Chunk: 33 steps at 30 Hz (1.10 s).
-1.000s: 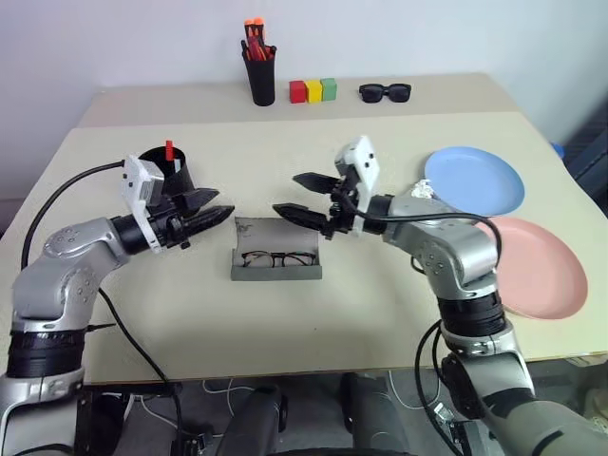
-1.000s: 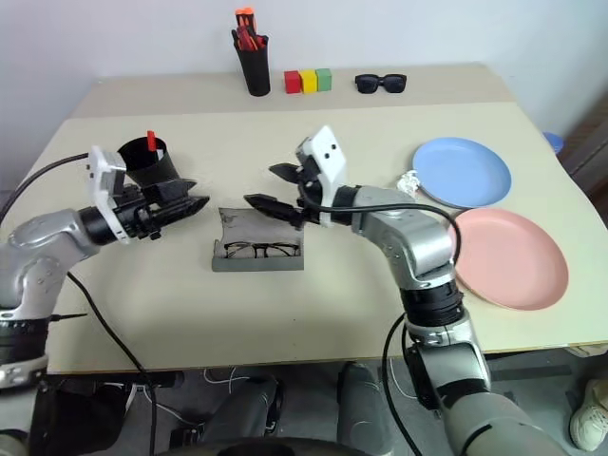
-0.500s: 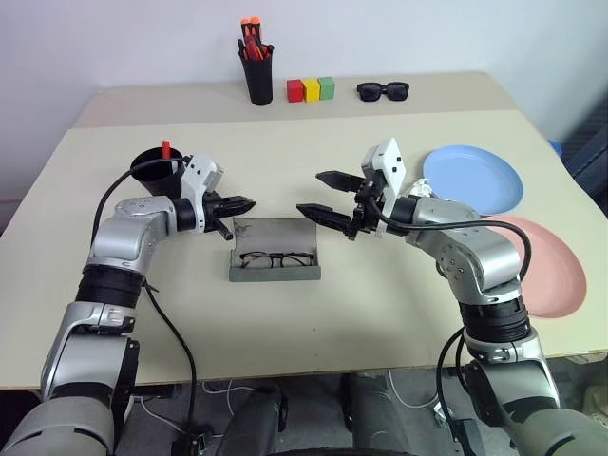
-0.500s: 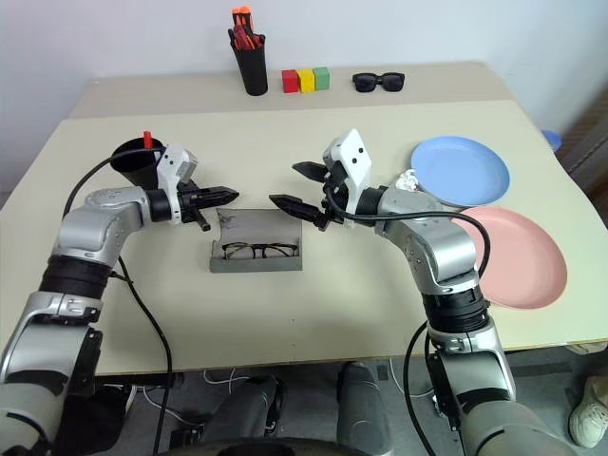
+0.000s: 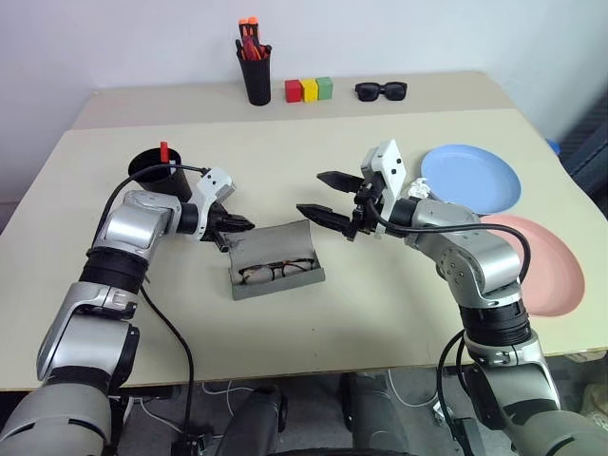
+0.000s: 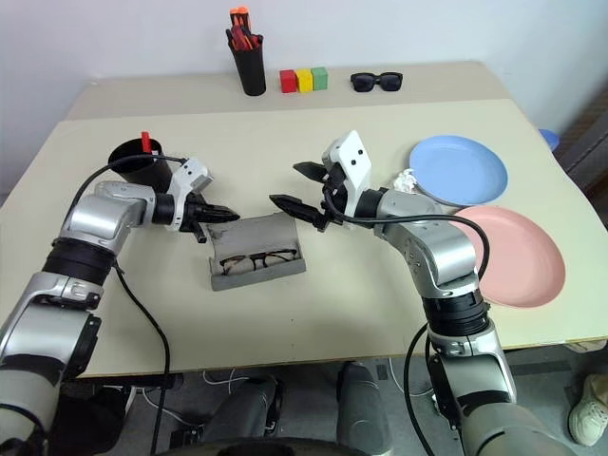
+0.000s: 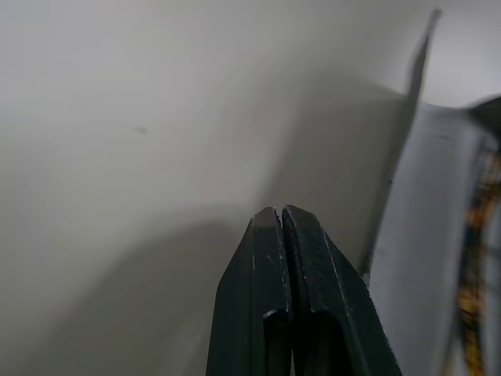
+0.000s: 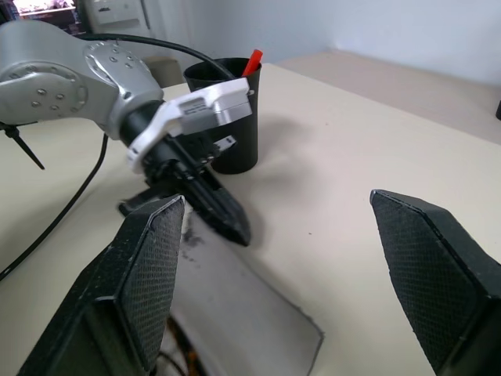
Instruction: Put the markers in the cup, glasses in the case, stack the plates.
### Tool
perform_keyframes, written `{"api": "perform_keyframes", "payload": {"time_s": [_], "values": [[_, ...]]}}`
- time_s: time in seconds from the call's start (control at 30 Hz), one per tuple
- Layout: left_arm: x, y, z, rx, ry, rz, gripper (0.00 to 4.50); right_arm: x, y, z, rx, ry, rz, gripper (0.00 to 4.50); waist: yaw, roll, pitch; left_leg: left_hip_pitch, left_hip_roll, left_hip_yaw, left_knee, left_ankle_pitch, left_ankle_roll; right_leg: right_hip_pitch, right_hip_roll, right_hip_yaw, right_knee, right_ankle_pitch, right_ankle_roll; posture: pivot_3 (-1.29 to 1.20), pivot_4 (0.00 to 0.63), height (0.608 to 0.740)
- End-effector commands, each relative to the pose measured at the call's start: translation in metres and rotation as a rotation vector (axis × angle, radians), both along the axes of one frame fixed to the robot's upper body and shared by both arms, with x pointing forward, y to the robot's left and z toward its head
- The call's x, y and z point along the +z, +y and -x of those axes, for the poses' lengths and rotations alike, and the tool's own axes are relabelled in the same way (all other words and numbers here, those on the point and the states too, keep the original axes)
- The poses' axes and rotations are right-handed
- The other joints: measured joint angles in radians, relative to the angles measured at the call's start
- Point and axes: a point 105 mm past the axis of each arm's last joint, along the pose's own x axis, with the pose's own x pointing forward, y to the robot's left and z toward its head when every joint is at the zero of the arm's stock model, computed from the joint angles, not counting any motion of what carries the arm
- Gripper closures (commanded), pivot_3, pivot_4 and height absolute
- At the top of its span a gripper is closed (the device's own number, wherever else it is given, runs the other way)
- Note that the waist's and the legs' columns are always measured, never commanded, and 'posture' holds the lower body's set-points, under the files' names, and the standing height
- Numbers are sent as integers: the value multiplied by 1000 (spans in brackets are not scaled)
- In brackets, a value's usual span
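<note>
At my remote station, I watch the grey case [image 5: 275, 260] lie open at the middle of the beige surface [image 5: 380, 313], its lid raised part-way, the tortoiseshell-framed glasses [image 5: 276, 271] resting inside. My left end effector [image 5: 249, 226] has its fingers pressed together with nothing between them, its tip right at the case's left rear corner by the lid's edge; I cannot tell if it touches. My right end effector [image 5: 316, 197] hangs above and just right of the case, fingers spread wide apart and empty. The black cup [image 5: 157, 169] stands left of the case, behind the left arm, with a red-tipped marker [image 5: 164, 150] poking above its rim. Well right of the case, the light blue plate [image 5: 472, 179] and the salmon pink plate [image 5: 546, 266] sit side by side, not stacked. Far behind the case, a pen holder [image 5: 255, 76], three coloured blocks [image 5: 310, 90] and black sunglasses [image 5: 381, 91] line the back of the surface.
</note>
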Motion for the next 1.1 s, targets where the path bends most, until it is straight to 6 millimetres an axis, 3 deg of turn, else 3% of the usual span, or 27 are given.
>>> {"api": "perform_keyframes", "payload": {"time_s": [0.03,0.3,0.47,0.53,0.63,0.73,0.83,0.97,1.1], "values": [[15,-7,12,-74,6,34,4470,12,5,7,23,-62,-15,642,0,0,0,0,0,0,0,0,0,0,0,0,0,0,0,0,150,740],[4,-10,54,-193,137,29,4470,12,4,3,6,-70,-9,642,-5,0,0,0,1,0,0,0,0,0,0,0,1,0,0,0,150,740],[-3,-10,66,-202,125,10,4470,12,4,2,0,-72,-6,642,2,0,0,1,1,0,0,0,0,0,0,0,1,0,0,0,150,740],[3,-14,60,-184,18,49,4470,12,3,1,-9,-79,-5,642,2,0,0,1,1,0,0,0,0,0,0,0,1,0,0,0,150,740],[29,-16,45,-99,-144,177,4470,12,-3,-4,-42,-89,0,642,7,0,0,0,1,-3,0,0,0,0,0,0,0,0,0,0,150,740],[51,-12,48,-97,-220,291,3661,10,-22,-16,-140,-103,26,642,4,0,0,0,1,-3,0,0,0,0,0,0,0,0,0,0,150,740],[63,-5,56,-107,-263,370,2121,9,-52,-27,-261,-101,52,642,4,0,0,0,1,-3,0,0,0,0,0,0,0,0,0,0,150,740],[66,3,68,-145,-277,425,134,-2,-96,-28,-388,-53,134,642,6,0,0,0,1,-1,0,0,0,0,-1,0,-1,0,0,0,150,740],[66,3,73,-179,-277,477,53,-13,-142,-16,-506,37,196,642,9,0,0,0,1,0,0,0,0,1,-1,0,-1,0,0,0,150,740]]}}
